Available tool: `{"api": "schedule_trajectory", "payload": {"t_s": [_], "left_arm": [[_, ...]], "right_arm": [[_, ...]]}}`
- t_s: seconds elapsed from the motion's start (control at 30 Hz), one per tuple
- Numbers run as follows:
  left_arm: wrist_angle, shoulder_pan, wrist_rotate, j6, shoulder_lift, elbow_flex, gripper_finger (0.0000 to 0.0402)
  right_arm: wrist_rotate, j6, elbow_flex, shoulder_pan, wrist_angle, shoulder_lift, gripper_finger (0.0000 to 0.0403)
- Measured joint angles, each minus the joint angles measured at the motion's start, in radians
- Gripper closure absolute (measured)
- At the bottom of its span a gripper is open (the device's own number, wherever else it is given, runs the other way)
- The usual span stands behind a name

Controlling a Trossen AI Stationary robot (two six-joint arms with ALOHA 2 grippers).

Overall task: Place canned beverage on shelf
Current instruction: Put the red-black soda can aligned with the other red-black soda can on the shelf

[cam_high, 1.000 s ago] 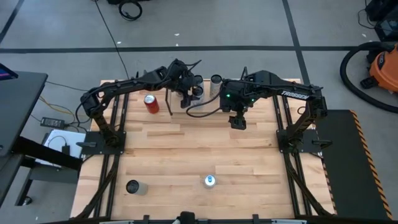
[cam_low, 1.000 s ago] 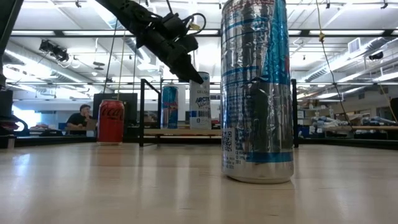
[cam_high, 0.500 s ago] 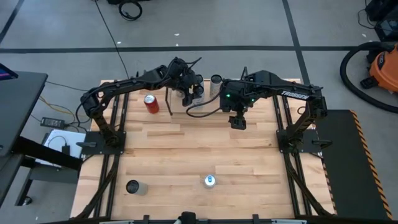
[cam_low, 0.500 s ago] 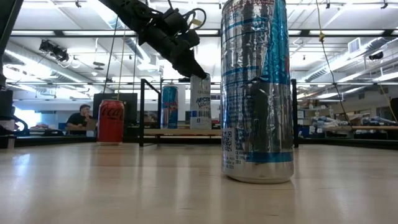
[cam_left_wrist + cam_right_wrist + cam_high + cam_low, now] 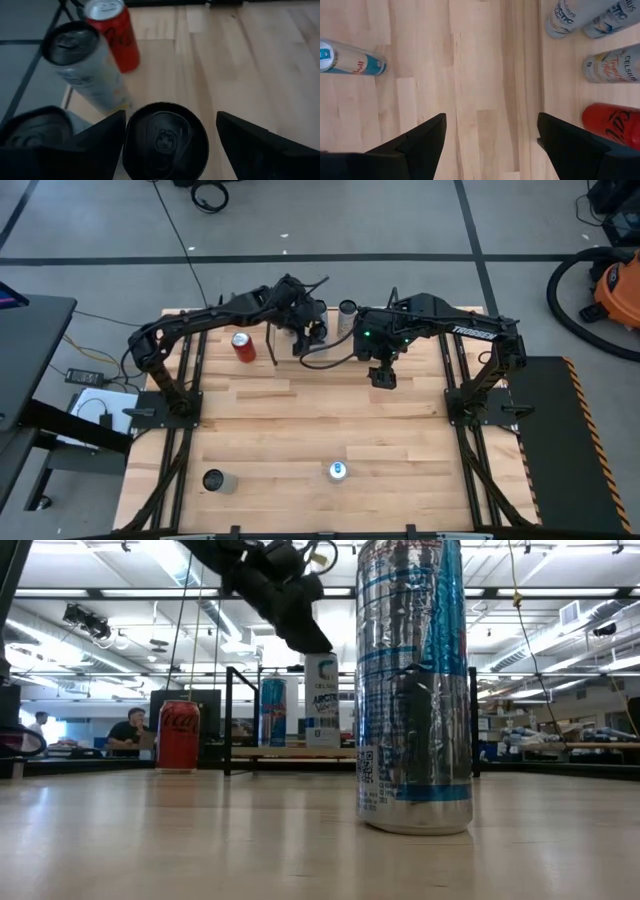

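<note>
A white can with a dark top (image 5: 322, 700) stands upright on the light wood shelf (image 5: 290, 752), next to a blue can (image 5: 272, 712). My left gripper (image 5: 318, 643) is open just above the white can's top. In the left wrist view (image 5: 171, 116) its fingers stand on either side of the can's top (image 5: 165, 140); I see no contact. My right gripper (image 5: 382, 377) is open and empty over the table's middle, in front of the shelf. A red can (image 5: 242, 345) stands on the table left of the shelf.
A tall silver-blue can (image 5: 338, 470) stands near the table's front edge, close to the low camera (image 5: 415, 690). A dark-topped can (image 5: 213, 480) stands at the front left. Another white can (image 5: 347, 315) is at the far edge. Black rod uprights (image 5: 228, 720) flank the shelf.
My left gripper has gone up, away from the top of the white can. The white can stays upright on the shelf where it was.
</note>
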Motion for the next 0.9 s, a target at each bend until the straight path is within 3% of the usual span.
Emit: {"api": "schedule_trajectory", "payload": {"t_s": [0.2, 0.47, 0.9], "left_arm": [[-0.074, -0.020, -0.074, 0.024, -0.009, 0.090, 0.0090], [-0.101, -0.010, -0.135, 0.023, -0.008, 0.098, 0.0090], [-0.230, -0.039, -0.141, 0.012, -0.118, 0.098, 0.0090]], "right_arm": [[-0.004, -0.005, 0.000, 0.000, 0.002, 0.000, 0.0082], [-0.008, -0.006, 0.000, 0.002, -0.001, 0.000, 0.0082], [-0.008, 0.010, 0.000, 0.001, 0.003, 0.000, 0.0082]]}}
